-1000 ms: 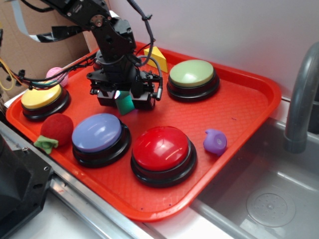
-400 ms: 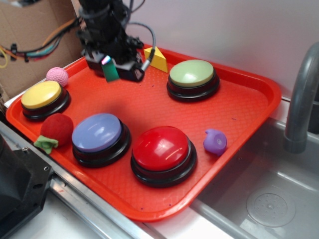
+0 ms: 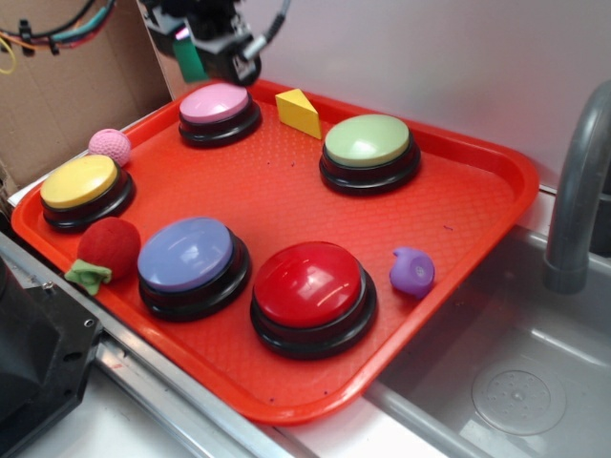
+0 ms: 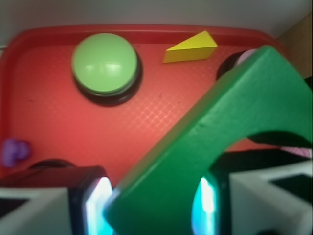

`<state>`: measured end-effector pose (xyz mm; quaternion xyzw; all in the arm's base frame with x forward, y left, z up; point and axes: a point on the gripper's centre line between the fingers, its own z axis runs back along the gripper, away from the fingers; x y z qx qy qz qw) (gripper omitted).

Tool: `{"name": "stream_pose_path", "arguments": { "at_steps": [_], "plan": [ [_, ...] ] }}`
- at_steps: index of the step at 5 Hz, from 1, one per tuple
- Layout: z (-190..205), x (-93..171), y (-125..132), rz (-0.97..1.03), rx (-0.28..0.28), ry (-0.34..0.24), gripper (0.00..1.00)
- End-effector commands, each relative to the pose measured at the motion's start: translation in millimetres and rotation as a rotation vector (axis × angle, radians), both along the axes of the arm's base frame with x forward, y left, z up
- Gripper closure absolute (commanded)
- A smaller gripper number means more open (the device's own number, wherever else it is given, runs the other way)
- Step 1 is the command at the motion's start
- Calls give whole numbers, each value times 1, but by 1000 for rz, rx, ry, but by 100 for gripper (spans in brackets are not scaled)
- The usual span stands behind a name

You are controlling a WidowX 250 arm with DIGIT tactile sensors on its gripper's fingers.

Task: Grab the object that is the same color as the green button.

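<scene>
Wrist view showed my gripper squeezing the green block at its flat sides; it looked light, hard, smooth, maybe slippery.

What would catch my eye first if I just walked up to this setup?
Probably the bright red tray beside a metal sink, dotted with big domed buttons: pink at the back, green to its right, yellow on the left, blue and red in front. Then the gripper above the tray's back left corner, its jaws shut on a small dark green arch block held in the air.
</scene>
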<state>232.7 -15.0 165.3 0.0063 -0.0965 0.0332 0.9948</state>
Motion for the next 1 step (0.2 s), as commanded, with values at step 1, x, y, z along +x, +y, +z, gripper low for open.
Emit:
{"name": "stream_pose_path", "arguments": {
  "at_steps": [1],
  "plan": [
    [19, 18, 29, 122, 52, -44, 100]
  ]
}}
